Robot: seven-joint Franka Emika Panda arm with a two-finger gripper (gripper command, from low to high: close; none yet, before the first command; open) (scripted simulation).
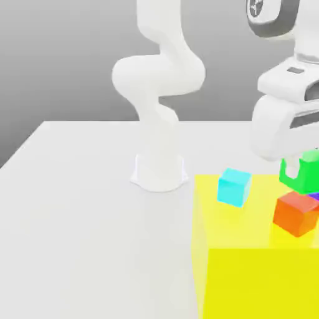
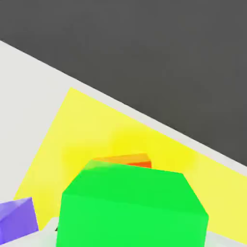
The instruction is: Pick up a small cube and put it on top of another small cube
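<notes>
White tabletop (image 1: 75, 205), big yellow block (image 1: 249, 274) | gripper (image 1: 298, 163) clenched on small bright green cube (image 1: 302, 173), raised | small orange cube (image 1: 296, 213) sits just below, slightly toward exterior view's left | cyan cube (image 1: 233, 187) apart.

no readable text, labels or numbers

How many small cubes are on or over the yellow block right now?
4. The cyan cube sits on the yellow block; the orange cube nearer its right side in the exterior view; the green cube above it; a purple cube beside them. Others may be hidden.
</notes>
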